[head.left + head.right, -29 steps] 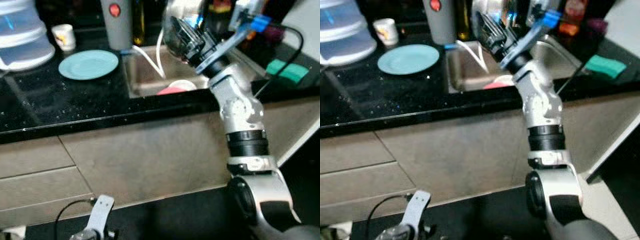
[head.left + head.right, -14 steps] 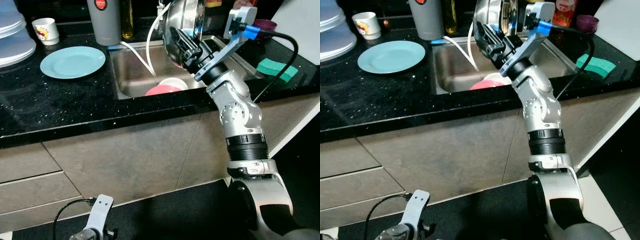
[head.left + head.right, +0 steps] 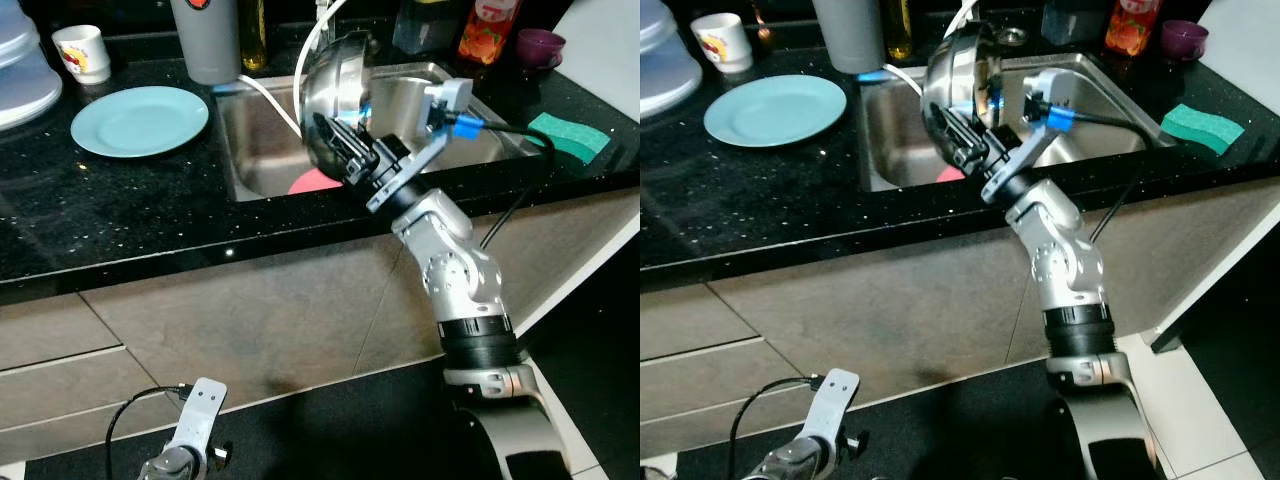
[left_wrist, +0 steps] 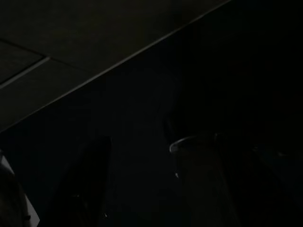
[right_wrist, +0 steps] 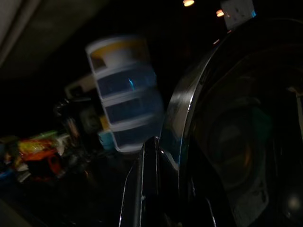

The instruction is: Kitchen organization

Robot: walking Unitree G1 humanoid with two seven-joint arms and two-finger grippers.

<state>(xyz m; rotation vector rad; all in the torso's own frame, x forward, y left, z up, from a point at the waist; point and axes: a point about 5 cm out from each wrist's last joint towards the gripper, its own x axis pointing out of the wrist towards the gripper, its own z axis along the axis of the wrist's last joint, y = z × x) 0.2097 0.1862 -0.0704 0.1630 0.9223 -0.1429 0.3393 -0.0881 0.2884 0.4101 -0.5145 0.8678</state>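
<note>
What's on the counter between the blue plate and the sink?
Nothing. Between the blue plate and the sink lies bare black counter, seen in both eye views.

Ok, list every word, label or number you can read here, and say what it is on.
No text can be read in these pictures.
Orange bottle behind the sink: it has a label, too blurred to read.
White cup by the blue plate: it has a red and yellow print, too small to read.
Grey canister: it has a red badge at the top, cut off and unreadable.
</note>
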